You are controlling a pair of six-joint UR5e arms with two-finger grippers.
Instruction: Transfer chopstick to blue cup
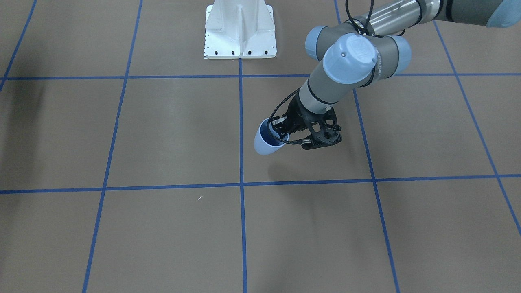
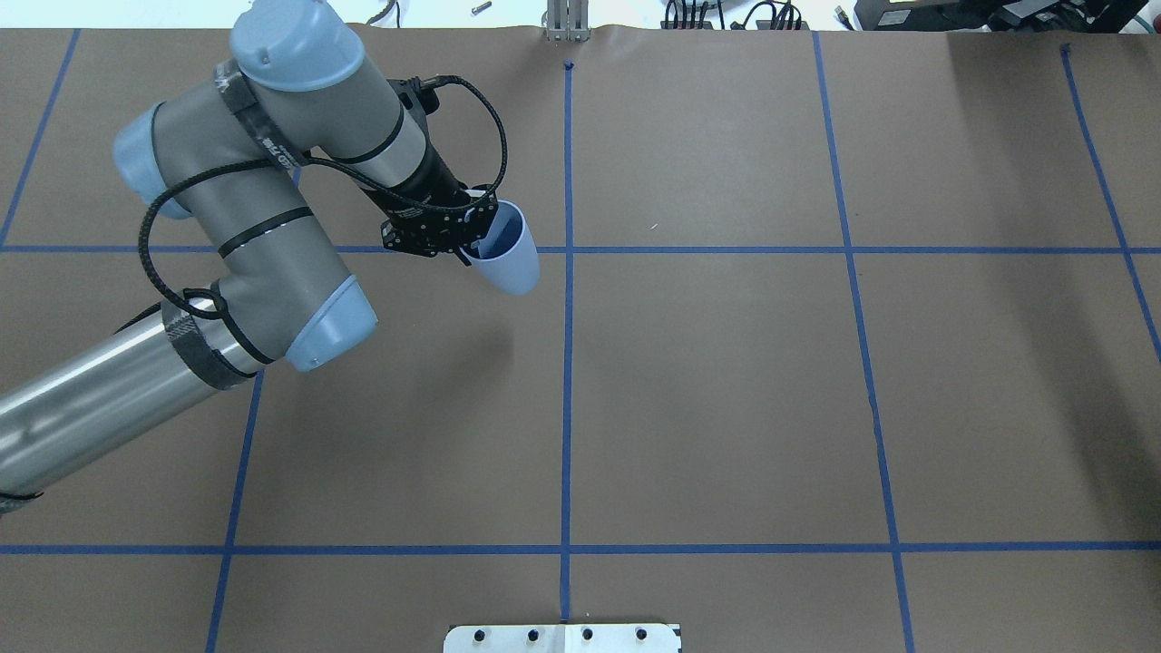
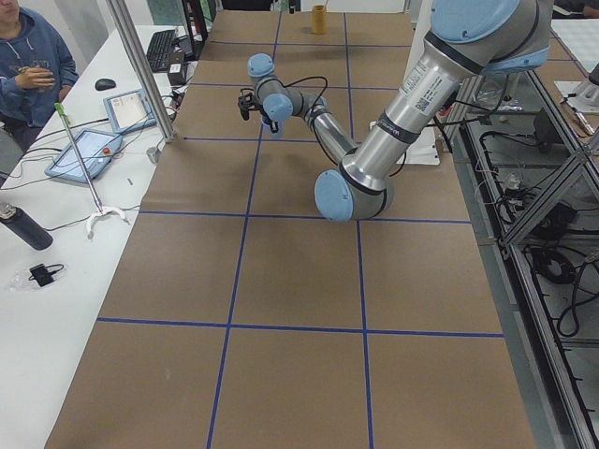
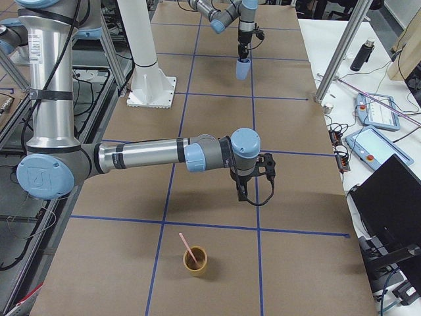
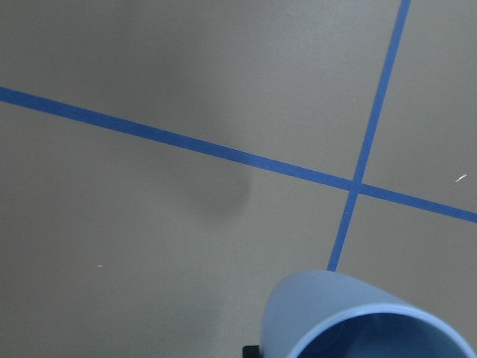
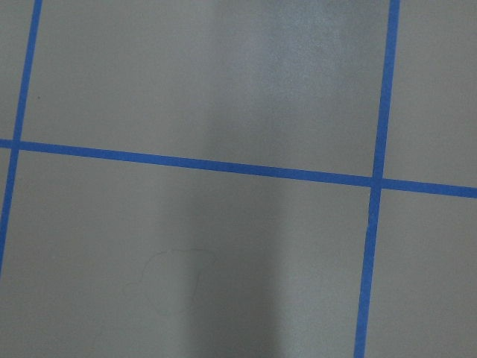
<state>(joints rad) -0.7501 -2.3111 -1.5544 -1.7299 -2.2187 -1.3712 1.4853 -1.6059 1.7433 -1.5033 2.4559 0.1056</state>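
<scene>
1. Exterior right view: the chopstick leans in a tan cup, near the right claw. I cannot tell whether that claw is open.
2. The left claw clamps the tilted blue cup, well apart from the chopstick.

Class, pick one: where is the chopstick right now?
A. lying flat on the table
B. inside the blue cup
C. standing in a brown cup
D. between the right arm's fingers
C: the chopstick leans in the brown cup, far from the blue cup that the left gripper holds.
</scene>
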